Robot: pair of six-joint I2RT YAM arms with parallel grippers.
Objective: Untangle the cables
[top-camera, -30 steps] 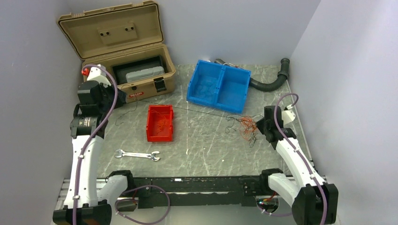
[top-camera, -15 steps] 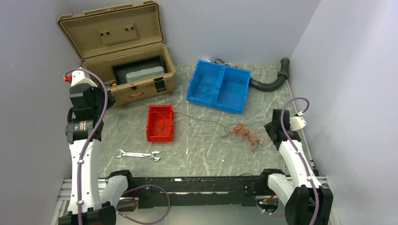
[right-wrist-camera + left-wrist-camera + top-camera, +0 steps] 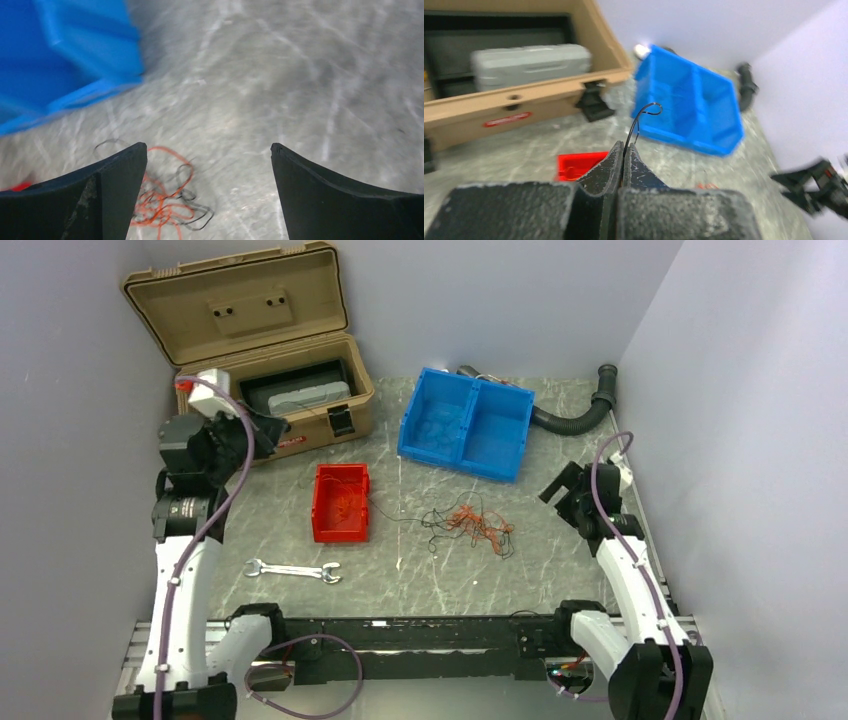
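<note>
The cables (image 3: pixel 476 524) lie as a loose tangle of orange-red and black wires on the table's middle right, also low left in the right wrist view (image 3: pixel 165 206). One thin black wire (image 3: pixel 642 114) runs out of the tangle past the red bin. Its curled end sticks up from between the tips of my left gripper (image 3: pixel 624 147). That gripper (image 3: pixel 268 428) is shut on the wire in front of the tan case. My right gripper (image 3: pixel 556 485) hangs open right of the tangle, apart from it. Nothing lies between its fingers (image 3: pixel 209 147).
An open tan tool case (image 3: pixel 300 430) stands at the back left and a blue two-compartment bin (image 3: pixel 467 425) at the back middle. A red bin (image 3: pixel 340 502) sits left of the tangle. A wrench (image 3: pixel 292 570) lies near the front. A black ribbed hose (image 3: pixel 575 418) curves along the back right.
My right gripper has opened and let go of the tangle. The tangle has slid left toward the table's middle. The left gripper stays shut on the black wire.
</note>
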